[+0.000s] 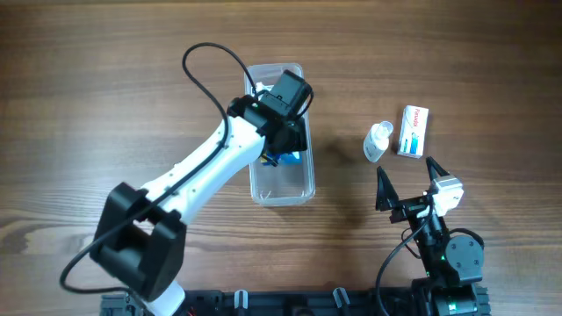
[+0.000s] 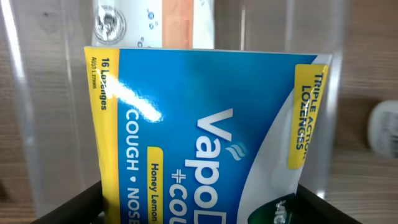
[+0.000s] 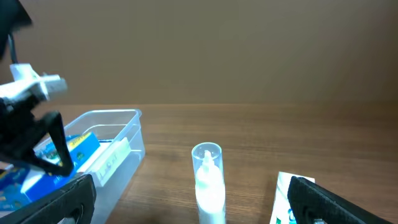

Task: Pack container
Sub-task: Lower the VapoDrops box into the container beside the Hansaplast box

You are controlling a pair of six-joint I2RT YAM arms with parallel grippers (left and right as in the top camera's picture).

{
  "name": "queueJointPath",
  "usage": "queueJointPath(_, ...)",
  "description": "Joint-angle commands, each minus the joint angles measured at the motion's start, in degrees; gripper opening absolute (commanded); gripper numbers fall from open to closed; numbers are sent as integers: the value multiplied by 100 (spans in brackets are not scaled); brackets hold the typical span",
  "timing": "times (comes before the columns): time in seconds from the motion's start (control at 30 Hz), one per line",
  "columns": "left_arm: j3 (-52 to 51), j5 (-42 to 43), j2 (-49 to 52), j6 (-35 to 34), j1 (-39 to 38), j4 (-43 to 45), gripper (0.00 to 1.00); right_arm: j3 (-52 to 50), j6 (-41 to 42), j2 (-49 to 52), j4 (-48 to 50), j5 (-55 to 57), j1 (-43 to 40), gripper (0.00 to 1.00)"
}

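We see a lozenge box (image 2: 205, 143) in bright blue, with yellow bands along two edges, white lettering and a yellow tab. A dark green patch shows at its lower corner. A second box (image 2: 180, 25) is white with an orange stripe. The container (image 1: 281, 189) is clear and colourless. Our table (image 1: 88, 105) is brown with streaky wood grain. The left arm (image 1: 202, 162) is white with black joints; the right gripper (image 1: 406, 168) is black. The small bottle (image 1: 378, 140) is clear and whitish, and the carton (image 1: 413, 131) is white with blue and red print.

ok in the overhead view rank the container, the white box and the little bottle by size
1. container, clearly largest.
2-3. white box and bottle: too alike to rank, though the box looks marginally longer.
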Motion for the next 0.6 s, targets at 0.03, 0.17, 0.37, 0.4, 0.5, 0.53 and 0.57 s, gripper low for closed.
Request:
queueJointPath(0.03, 105, -243, 249, -96, -11, 17, 77, -4, -103, 17, 22, -92, -24, 100)
queueJointPath(0.17, 103, -249, 249, -140, -11, 15, 75, -4, -103, 17, 22, -92, -24, 100)
queueJointPath(0.37, 59, -251, 286, -138, -11, 13, 79, -4, -105, 17, 22, -92, -24, 100)
queueJointPath(0.4, 59, -251, 293, -138, -11, 15, 83, -4, -105, 17, 22, -92, -24, 100)
queueJointPath(0.5, 59, -251, 293, -138, -11, 15, 90, -4, -105, 17, 22, -92, -24, 100)
queueJointPath(0.53, 59, -251, 293, -138, -11, 15, 90, -4, -105, 17, 22, -92, -24, 100)
queueJointPath(0.57, 59, -251, 293, -138, -11, 15, 91, -4, -105, 17, 22, -92, -24, 100)
